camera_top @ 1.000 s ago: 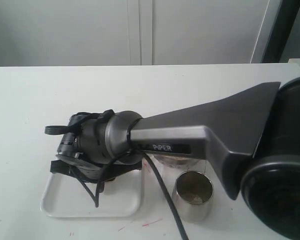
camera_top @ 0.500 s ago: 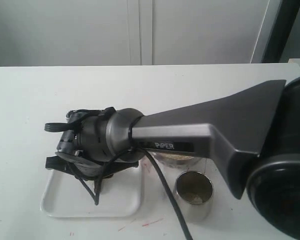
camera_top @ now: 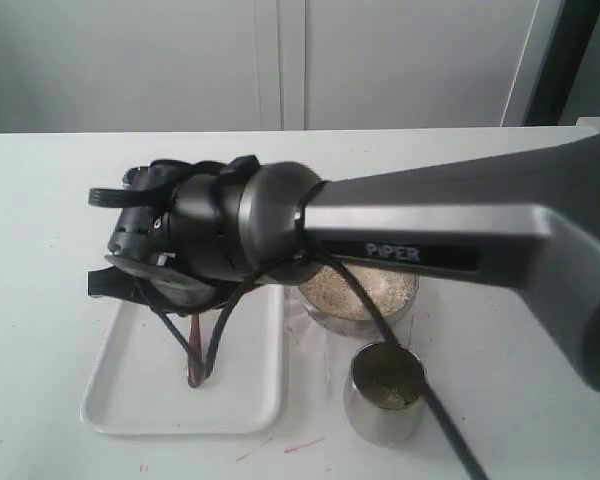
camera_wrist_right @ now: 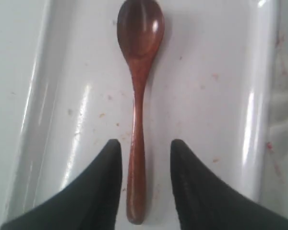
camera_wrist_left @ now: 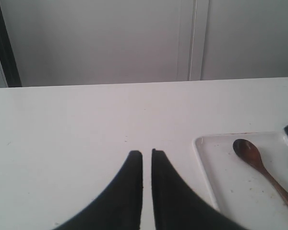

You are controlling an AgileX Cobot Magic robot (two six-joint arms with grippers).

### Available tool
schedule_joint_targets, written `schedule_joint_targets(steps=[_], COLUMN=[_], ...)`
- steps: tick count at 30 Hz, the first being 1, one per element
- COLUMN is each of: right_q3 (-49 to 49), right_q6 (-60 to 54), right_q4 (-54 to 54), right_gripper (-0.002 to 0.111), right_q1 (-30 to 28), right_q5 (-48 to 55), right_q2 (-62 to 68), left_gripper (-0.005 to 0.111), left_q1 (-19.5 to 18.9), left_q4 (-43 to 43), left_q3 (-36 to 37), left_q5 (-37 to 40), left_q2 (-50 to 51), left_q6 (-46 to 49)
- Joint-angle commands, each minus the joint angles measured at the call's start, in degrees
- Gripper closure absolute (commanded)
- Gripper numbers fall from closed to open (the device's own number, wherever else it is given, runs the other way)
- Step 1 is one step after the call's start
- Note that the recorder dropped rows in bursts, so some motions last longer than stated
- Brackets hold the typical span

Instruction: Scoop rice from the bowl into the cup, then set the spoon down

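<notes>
Right gripper (camera_wrist_right: 146, 142): held open above white tray (camera_top: 130, 400), fingers parted either side of spoon (camera_wrist_right: 137, 129) handle, untouching.
Left gripper (camera_wrist_left: 147, 152): slightly open, empty.
Bowl (camera_top: 325, 318): filled with rice (camera_top: 355, 287), set beside tray.
Cup (camera_top: 383, 405): placed near bowl.
Spoon: laid flat on tray.

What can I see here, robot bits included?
table: one, white, under everything
tray: one, white, on the table
spoon: one, dark reddish-brown wood, lying flat on the tray
bowl: one, shiny steel, beside the tray
cup: one, shiny steel, beside the bowl
rice: pale beige, heaped in the bowl, some in the cup
right arm: one, dark grey, reaching over the tray
right end effector: one, black, open, fingers either side of the spoon handle
left end effector: one, black, slightly open and empty, over the table beside the tray
</notes>
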State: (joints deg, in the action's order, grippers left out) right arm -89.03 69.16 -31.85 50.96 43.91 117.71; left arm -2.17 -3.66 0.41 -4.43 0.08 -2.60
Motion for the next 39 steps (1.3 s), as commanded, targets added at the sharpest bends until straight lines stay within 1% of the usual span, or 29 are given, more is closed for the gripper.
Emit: schedule_joint_targets(steps=[1, 4, 7, 11, 15, 18, 19, 24, 28, 31, 32, 39], right_q3=[-0.3, 2.7, 9.7, 22.0, 33.4, 42.4, 43.9, 49.0, 51.3, 52.0, 52.4, 52.6], right_q6=[-10.7, -20.9, -21.2, -21.4, -21.4, -21.4, -21.4, -21.4, -21.9, -26.2, -29.5, -36.7], right_q4=[-3.7, -4.3, -8.5, -9.1, -10.0, -9.9, -9.8, -8.5, -7.6, -4.1, -2.5, 1.6], right_gripper=[0.074, 0.074, 0.074, 0.074, 0.074, 0.074, 0.074, 0.074, 0.074, 0.074, 0.074, 0.074], right_q1=[-0.2, -0.2, -0.2, -0.2, -0.2, -0.2, -0.2, -0.2, -0.2, -0.2, -0.2, -0.2], right_q5=[6.8, 8.1, 5.7, -1.2, -1.9, -2.2, -2.3, -2.3, 1.6, 3.8, 4.2, 4.4], right_q2=[-4.4, -9.5, -17.0, -30.1, -41.7, -54.5, -57.4, -71.4, -81.3, -87.5, -90.5, -97.2], left_gripper=[0.092, 0.092, 0.092, 0.092, 0.092, 0.092, 0.092, 0.092, 0.092, 0.092, 0.092, 0.092], left_q1=[0.3, 0.3, 0.3, 0.3, 0.3, 0.3, 0.3, 0.3, 0.3, 0.3, 0.3, 0.3], left_q4=[-0.2, -0.2, -0.2, -0.2, -0.2, -0.2, -0.2, -0.2, -0.2, -0.2, -0.2, -0.2], left_q3=[-0.4, -0.4, -0.4, -0.4, -0.4, -0.4, -0.4, -0.4, -0.4, -0.4, -0.4, -0.4], left_q5=[-0.3, -0.3, -0.3, -0.3, -0.3, -0.3, -0.3, -0.3, -0.3, -0.3, -0.3, -0.3], left_q2=[-0.1, -0.1, -0.1, -0.1, -0.1, -0.1, -0.1, -0.1, -0.1, -0.1, -0.1, -0.1], left_q6=[-0.2, -0.2, -0.2, -0.2, -0.2, -0.2, -0.2, -0.2, -0.2, -0.2, -0.2, -0.2])
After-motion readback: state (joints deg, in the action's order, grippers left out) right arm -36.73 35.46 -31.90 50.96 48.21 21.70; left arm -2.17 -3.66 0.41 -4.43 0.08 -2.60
